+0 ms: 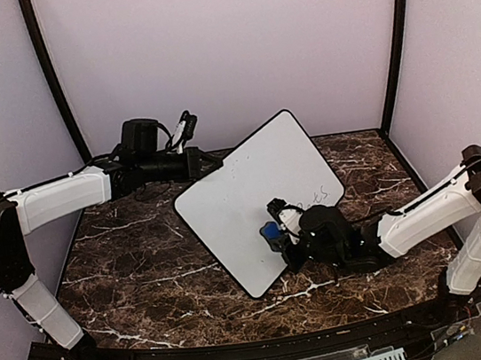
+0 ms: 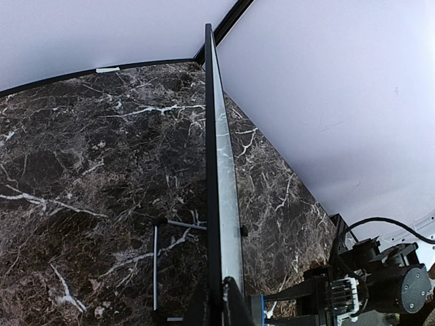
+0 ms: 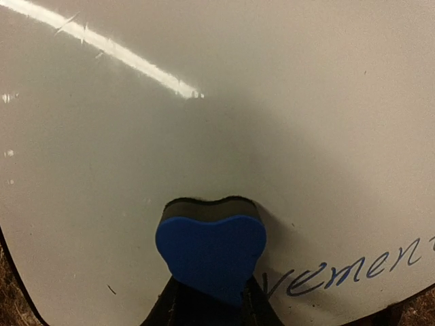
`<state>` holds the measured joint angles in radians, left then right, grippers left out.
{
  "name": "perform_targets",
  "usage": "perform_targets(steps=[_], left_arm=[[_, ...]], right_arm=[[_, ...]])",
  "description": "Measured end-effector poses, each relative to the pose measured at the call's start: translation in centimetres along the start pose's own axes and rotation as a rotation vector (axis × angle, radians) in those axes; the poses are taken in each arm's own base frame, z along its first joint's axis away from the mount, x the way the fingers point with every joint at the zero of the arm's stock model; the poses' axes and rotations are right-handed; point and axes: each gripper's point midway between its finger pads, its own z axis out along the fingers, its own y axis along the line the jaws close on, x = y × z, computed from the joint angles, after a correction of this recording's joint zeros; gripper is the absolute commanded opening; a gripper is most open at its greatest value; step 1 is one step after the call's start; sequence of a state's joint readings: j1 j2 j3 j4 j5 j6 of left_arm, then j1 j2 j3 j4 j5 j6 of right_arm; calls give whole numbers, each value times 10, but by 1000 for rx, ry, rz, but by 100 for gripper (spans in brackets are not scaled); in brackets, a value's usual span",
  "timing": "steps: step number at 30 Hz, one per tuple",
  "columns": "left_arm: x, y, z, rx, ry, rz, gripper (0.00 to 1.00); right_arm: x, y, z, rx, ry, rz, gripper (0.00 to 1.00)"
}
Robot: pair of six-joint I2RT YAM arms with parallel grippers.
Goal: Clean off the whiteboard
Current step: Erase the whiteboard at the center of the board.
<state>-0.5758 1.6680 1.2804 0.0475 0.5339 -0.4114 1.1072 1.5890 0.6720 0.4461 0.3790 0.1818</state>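
The whiteboard [image 1: 242, 193] is white with a thin black frame and stands tilted over the marble table. My left gripper [image 1: 200, 161] is shut on its far-left edge. In the left wrist view the whiteboard [image 2: 221, 170] is seen edge-on, running up from between my left gripper [image 2: 221, 302]. My right gripper [image 1: 277, 236] is shut on a blue eraser [image 1: 270, 229], whose dark pad presses against the board's face. Up close, the eraser [image 3: 211, 251] sits on the whiteboard [image 3: 238, 102] just left of blue handwriting [image 3: 353, 268], with my right gripper [image 3: 211, 302] below it.
A thin metal stand leg [image 2: 156, 258] juts from the board's back onto the marble table [image 1: 125, 250]. Pale walls enclose the table on three sides. My right arm [image 2: 380, 285] shows at the lower right of the left wrist view.
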Motion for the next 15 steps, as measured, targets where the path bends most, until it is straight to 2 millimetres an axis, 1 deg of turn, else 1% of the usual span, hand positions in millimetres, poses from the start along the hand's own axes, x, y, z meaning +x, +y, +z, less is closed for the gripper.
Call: perform_targets(steps=[1,4,6,8,9,12,15], left_arm=[[0,0,0,1,0,0,0],[0,0,0,2,1,0,0],[0,-1,0,3,1,0,0],[0,-1,0,3,1,0,0],[0,-1,0,3,1,0,0],[0,0,0,2,0,0,0],[0,0,0,-1,0,0,0]], right_arm=[[9,-2,-2,4,20,2,23],[29,-8,-7,14,67,-1,23],[32,-9,-8,18,77,-1,23],[30,-8,-7,19,78,-5,23],[28,-8,-6,19,76,-9,23],[11,-3,0,15,51,-22,23],[-19,5,7,5,-2,-35,23]])
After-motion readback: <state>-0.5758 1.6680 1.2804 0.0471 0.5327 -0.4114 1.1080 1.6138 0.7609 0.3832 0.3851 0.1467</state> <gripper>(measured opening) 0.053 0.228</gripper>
